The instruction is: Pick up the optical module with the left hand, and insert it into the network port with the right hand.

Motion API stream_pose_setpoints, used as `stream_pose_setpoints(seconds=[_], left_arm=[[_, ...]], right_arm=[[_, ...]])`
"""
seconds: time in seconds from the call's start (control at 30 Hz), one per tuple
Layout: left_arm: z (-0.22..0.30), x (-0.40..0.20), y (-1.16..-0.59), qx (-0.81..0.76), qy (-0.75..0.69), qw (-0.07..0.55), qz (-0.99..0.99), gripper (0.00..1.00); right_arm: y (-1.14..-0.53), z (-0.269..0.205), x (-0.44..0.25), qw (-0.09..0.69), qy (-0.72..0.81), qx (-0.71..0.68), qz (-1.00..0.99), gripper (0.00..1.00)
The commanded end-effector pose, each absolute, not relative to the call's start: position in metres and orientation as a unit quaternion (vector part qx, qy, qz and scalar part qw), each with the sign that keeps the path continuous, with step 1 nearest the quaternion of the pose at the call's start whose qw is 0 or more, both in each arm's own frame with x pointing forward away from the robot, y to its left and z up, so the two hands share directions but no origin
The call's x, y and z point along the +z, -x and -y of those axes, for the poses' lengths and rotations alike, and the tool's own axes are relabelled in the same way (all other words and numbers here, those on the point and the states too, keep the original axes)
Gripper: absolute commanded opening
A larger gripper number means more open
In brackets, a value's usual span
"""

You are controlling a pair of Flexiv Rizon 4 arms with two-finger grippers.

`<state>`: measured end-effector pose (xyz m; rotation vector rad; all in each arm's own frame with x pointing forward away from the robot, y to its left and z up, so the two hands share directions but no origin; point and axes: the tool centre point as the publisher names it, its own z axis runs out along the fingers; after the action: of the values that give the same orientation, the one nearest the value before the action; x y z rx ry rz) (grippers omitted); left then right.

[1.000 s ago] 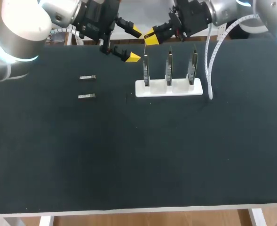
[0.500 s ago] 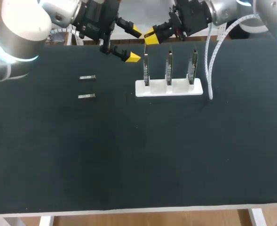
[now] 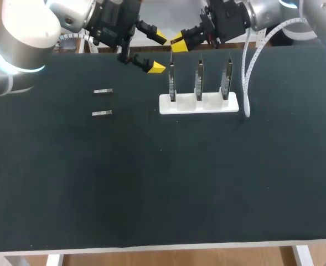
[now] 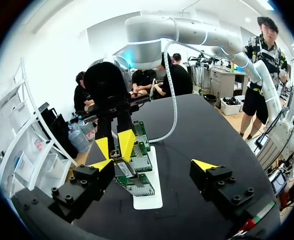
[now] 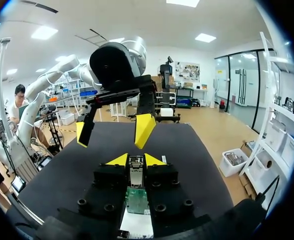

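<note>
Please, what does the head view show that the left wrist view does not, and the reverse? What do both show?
Only the head view: two loose optical modules lying on the table, apart from the white holder, on the left arm's side. Only the left wrist view: the green faces of the boards, which the head view sees edge-on. Both: the holder with its three upright boards, the white cable, the left gripper with open fingers, and the right gripper above the end board.

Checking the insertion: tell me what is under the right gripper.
The right gripper holds a small metal module over a green circuit board in the white holder. The port itself is covered by the module.
</note>
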<state>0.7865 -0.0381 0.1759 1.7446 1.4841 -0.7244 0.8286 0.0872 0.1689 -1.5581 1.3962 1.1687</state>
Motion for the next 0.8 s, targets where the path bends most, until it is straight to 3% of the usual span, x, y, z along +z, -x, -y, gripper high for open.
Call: stream_pose_setpoints(seconds=[0.03,0.8], left_arm=[[0.0389,0.1767,-0.7881,-0.281,-0.678,0.358,-0.577,1.0],[0.0389,0.1767,-0.7881,-0.281,-0.678,0.358,-0.577,1.0]], right_arm=[[-0.8386,-0.0908,0.1655,0.343,0.616,0.472,-0.529,0.0],[-0.8301,-0.0893,0.1694,0.342,0.62,0.464,-0.532,0.0]])
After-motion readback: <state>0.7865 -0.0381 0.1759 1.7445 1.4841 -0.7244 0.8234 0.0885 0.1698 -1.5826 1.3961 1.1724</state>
